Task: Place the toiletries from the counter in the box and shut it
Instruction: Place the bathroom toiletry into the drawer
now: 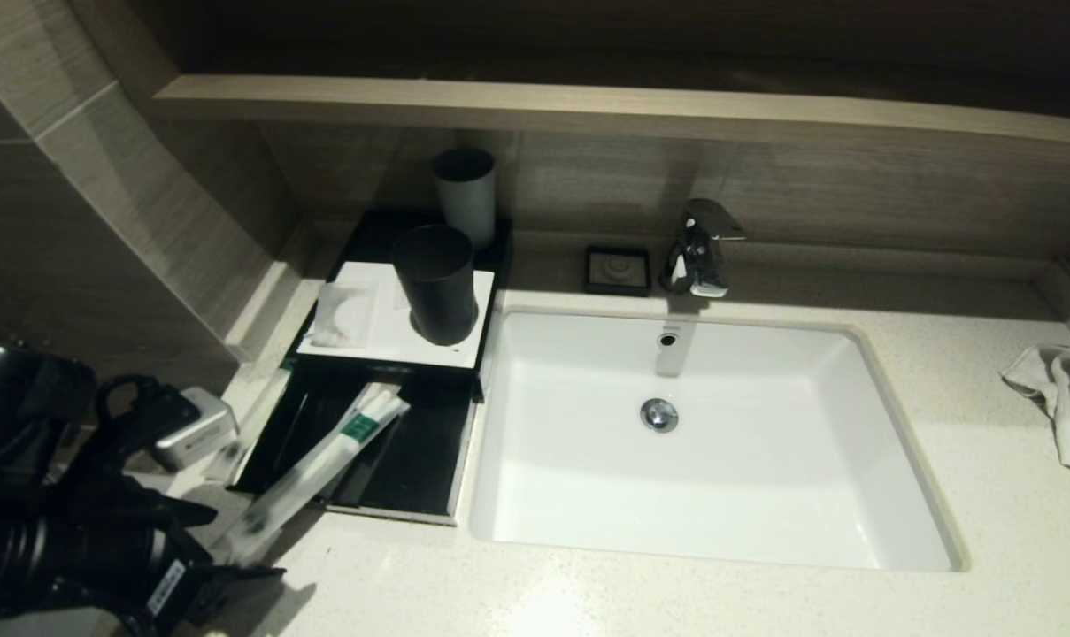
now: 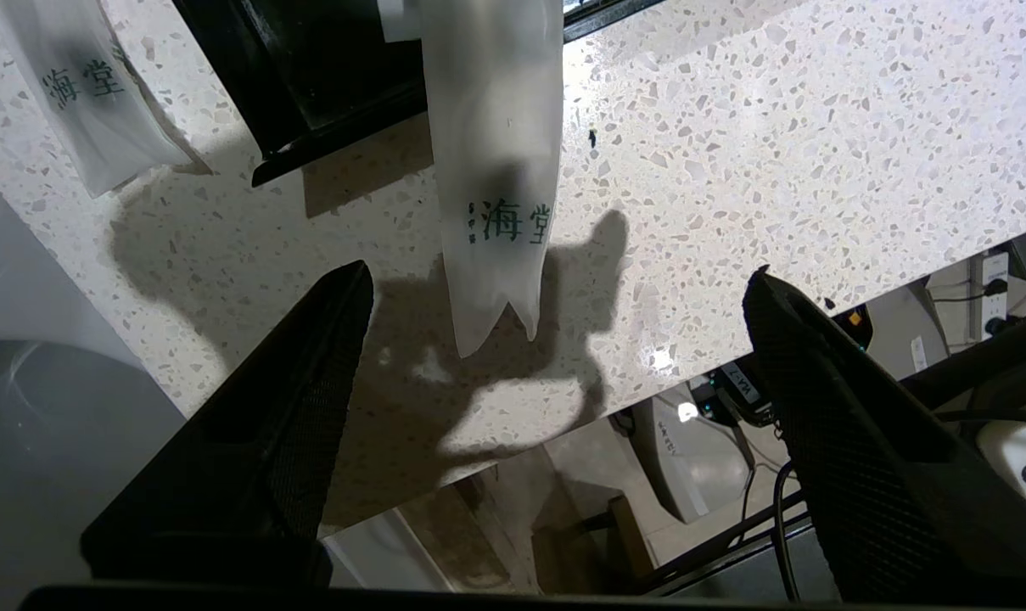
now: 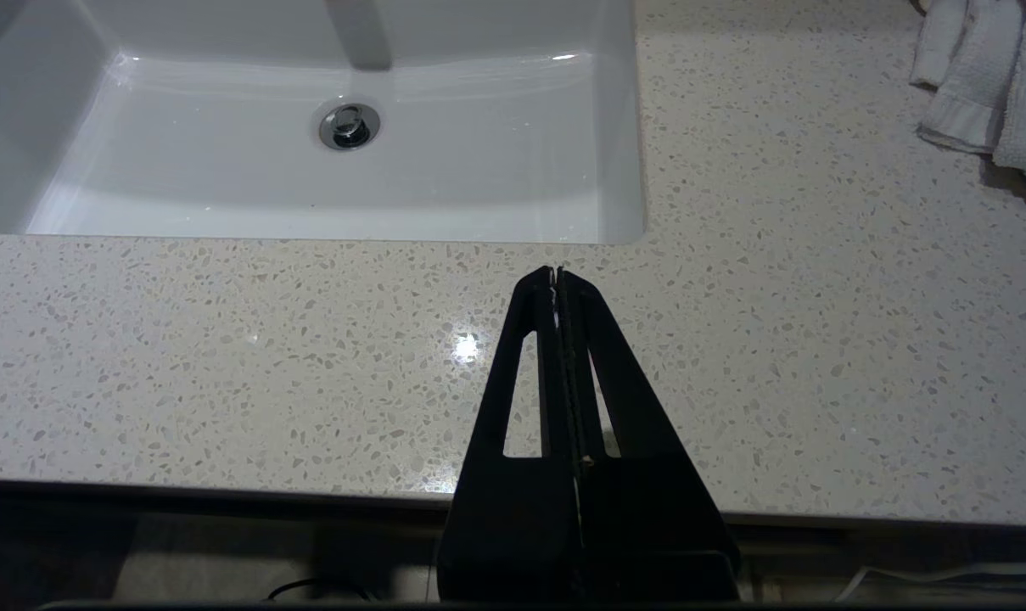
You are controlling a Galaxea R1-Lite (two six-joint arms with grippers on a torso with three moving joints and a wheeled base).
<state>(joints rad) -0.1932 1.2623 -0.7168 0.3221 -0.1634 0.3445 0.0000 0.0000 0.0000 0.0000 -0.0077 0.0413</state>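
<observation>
The black box point(image 1: 368, 241) stands left of the sink, its drawer point(image 1: 411, 464) pulled out. A long packet with a green label point(image 1: 322, 464) lies slantwise across the drawer, its near end over the drawer's front onto the counter point(image 1: 676, 593). A second long packet point(image 1: 253, 425) lies along the drawer's left side. The small squarish packet point(image 1: 344, 314) lies on the box's white top. My left gripper point(image 2: 557, 273) is open and empty, just short of the labelled packet's end point(image 2: 496, 255). My right gripper point(image 3: 555, 273) is shut and empty over the counter in front of the sink.
A dark cup point(image 1: 434, 283) stands on the box's white top, a grey cup point(image 1: 465, 195) behind it. A small black square dish point(image 1: 619, 270) and the faucet point(image 1: 698, 248) are behind the sink basin point(image 1: 765, 495). A white towel point(image 1: 1066, 398) lies at the far right.
</observation>
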